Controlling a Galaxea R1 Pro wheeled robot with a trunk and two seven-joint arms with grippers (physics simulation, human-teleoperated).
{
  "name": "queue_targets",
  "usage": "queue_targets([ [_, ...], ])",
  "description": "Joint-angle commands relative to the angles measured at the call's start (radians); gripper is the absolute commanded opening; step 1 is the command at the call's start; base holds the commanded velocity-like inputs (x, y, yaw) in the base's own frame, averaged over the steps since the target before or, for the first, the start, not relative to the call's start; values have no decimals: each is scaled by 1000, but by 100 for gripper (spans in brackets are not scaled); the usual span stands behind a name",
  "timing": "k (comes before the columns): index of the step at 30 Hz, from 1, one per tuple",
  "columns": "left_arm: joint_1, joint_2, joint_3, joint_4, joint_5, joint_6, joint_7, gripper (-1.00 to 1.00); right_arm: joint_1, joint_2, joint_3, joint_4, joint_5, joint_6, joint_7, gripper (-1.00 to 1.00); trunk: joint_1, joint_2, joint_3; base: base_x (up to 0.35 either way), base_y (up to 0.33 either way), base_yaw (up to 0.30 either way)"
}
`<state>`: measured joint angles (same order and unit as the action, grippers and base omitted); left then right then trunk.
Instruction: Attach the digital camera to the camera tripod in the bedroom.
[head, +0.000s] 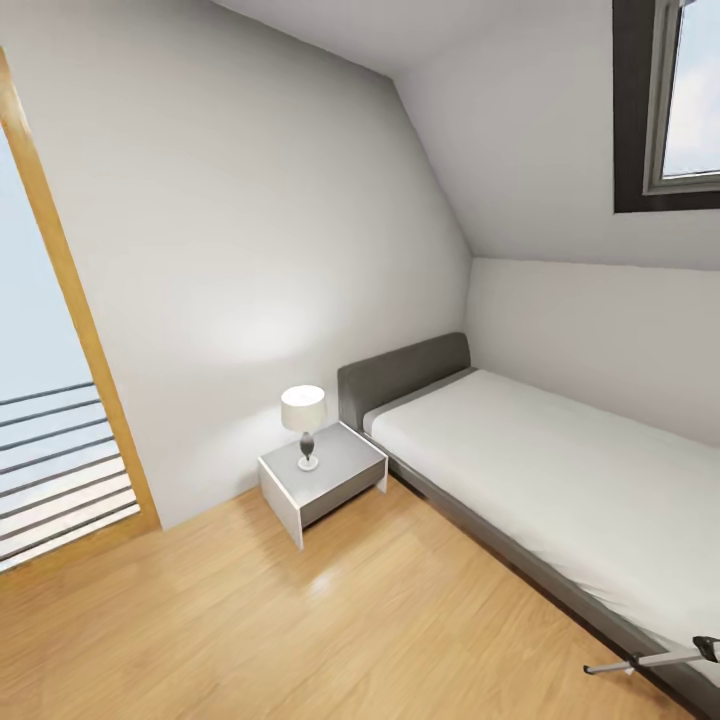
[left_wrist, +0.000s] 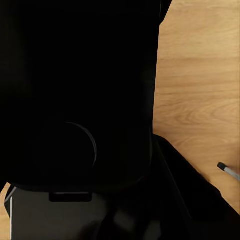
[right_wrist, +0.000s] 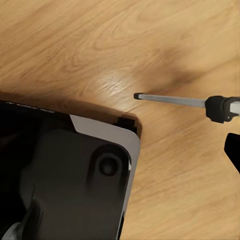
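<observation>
We cannot tell how either pincer stands: neither wrist camera shows its fingers. Our left wrist camera looks past a broad black body (left_wrist: 75, 100) onto light wood plank floor (left_wrist: 200, 75), and a thin silver rod with a black tip (left_wrist: 228, 171) pokes in beyond that body. Our right wrist camera looks over a black-and-white housing (right_wrist: 75, 170); just beyond its corner a silver leg of the camera tripod (right_wrist: 172, 100) hangs above the planks, running out to a black joint (right_wrist: 217, 108). From the head, the tripod leg (head: 650, 659) crosses the near edge of the grey bed (head: 560, 470). Farther off stand a nightstand (head: 325, 480) carrying a lamp (head: 304, 425), and a skylight (head: 670, 100) above.
</observation>
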<state>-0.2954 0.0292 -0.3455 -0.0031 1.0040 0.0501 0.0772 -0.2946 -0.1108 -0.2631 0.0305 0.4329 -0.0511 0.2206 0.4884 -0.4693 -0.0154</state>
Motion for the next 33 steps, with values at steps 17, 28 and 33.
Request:
queue_targets([
  [17, -1, 2, -10, 0, -42, 5, 10, -100, -1, -1, -8, 3, 7, -1, -3, 100, 0, -2, -2, 0, 16, 0],
  [28, -1, 0, -10, 0, -91, 2, 4, -100, -1, -2, -8, 3, 7, 5, -3, 100, 0, -2, -2, 0, 280, 0],
  [33, -1, 0, -10, 0, -91, 2, 4, -100, -1, -1, -8, 3, 7, 5, -3, 100, 0, -2, -2, 0, 322, 0],
])
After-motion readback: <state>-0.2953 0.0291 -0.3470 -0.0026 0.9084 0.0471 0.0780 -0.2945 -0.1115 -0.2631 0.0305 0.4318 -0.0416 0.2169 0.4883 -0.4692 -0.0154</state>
